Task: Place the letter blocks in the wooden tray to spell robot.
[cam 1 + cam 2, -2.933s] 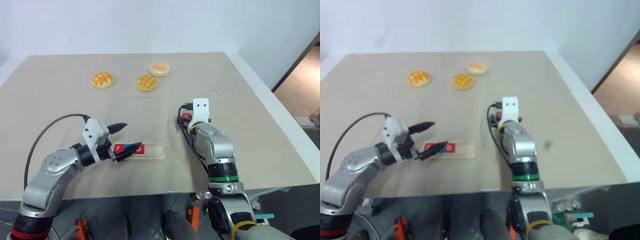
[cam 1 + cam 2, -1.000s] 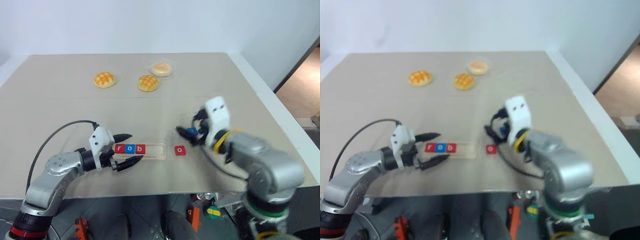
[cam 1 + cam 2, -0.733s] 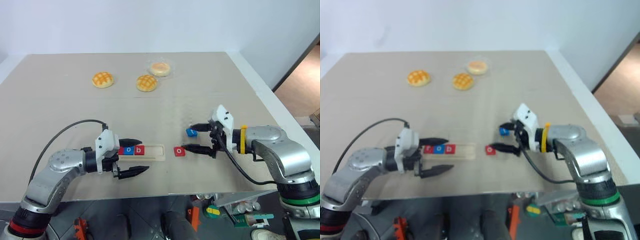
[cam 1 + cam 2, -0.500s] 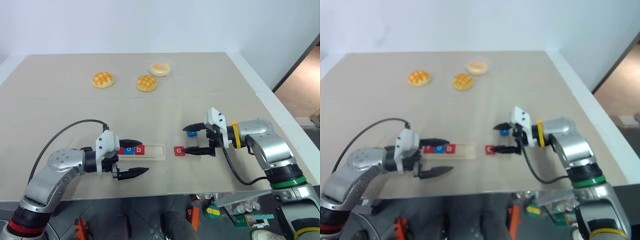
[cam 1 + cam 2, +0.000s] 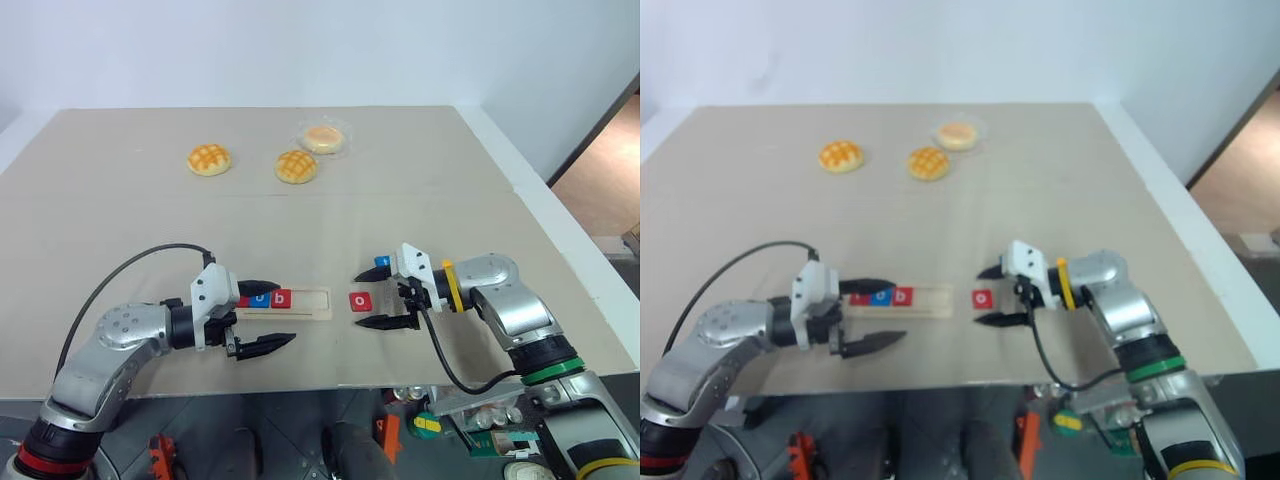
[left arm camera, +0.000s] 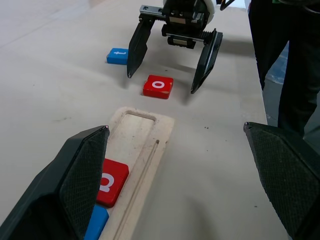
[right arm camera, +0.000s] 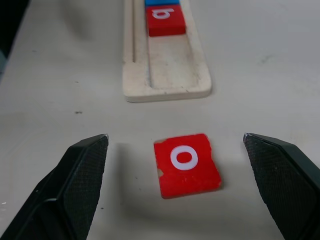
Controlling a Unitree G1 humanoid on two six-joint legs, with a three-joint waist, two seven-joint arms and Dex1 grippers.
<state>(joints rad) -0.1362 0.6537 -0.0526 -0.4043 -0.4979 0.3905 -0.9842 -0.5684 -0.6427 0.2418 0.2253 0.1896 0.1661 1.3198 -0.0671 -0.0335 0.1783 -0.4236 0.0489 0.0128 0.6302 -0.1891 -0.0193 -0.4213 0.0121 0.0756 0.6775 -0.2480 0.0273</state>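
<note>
- A beige surface [image 5: 420, 180] is seen from above, with both robot arms reaching in from the near edge.
- The wooden tray [image 5: 305, 303] lies flat, near the middle of the surface, its long side running from 9 o'clock to 3 o'clock.
- A blue letter block [image 5: 260, 298] and a red "b" block [image 5: 281, 298] sit side by side in the tray's groove at its 9 o'clock end; another red block further that way is partly hidden by the left arm's fingers. The 3 o'clock half of the groove is bare wood.
- A red "o" block [image 5: 361, 301] lies flat on the surface just beyond the tray's 3 o'clock end, not touching it.
- A blue "t" block [image 6: 117, 55] lies on the surface near the red "o" block, toward 1 o'clock from it.
- The right end effector [image 5: 378, 297] points toward 9 o'clock, its two black fingers wide apart, one on either side of the red "o" block, without touching it.
- The left end effector [image 5: 262, 314] points toward 3 o'clock, fingers apart and holding nothing, straddling the tray's 9 o'clock end.
- Three round pastries [image 5: 296, 166] sit well apart from the tray, toward 12 o'clock.
</note>
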